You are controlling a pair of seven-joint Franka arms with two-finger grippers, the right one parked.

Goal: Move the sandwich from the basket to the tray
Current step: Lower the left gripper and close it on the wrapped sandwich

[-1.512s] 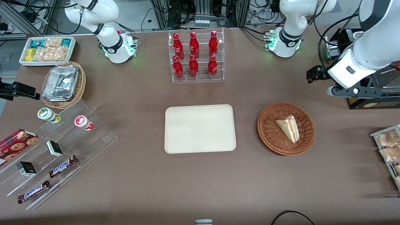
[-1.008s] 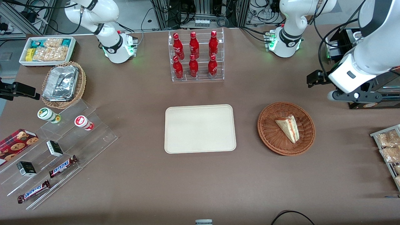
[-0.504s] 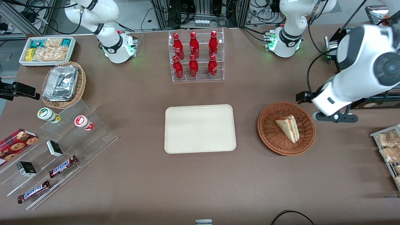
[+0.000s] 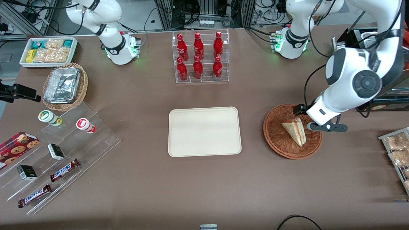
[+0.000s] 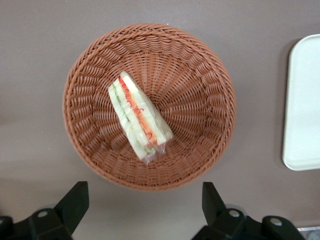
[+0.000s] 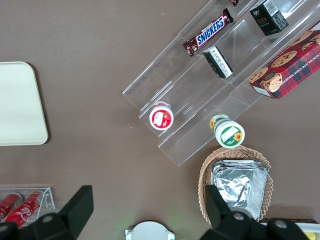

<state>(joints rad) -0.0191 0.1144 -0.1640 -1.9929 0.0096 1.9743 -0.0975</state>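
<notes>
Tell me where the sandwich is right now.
The sandwich lies in the reddish-brown basket, toward the working arm's end of the table, beside the empty tray. The open gripper hangs above the basket's rim.

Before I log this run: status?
Gripper open, above basket. Sandwich lying in basket, untouched. Tray bare. Nothing in the way.

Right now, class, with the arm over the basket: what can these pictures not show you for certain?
- Front view: the arm's wrist covers part of the basket rim and hides the gripper tips.
- Left wrist view: the frame edge cuts off most of the tray.
- Both views: the sandwich underside is hidden against the basket.
- Gripper height above the sandwich: no side view.
</notes>
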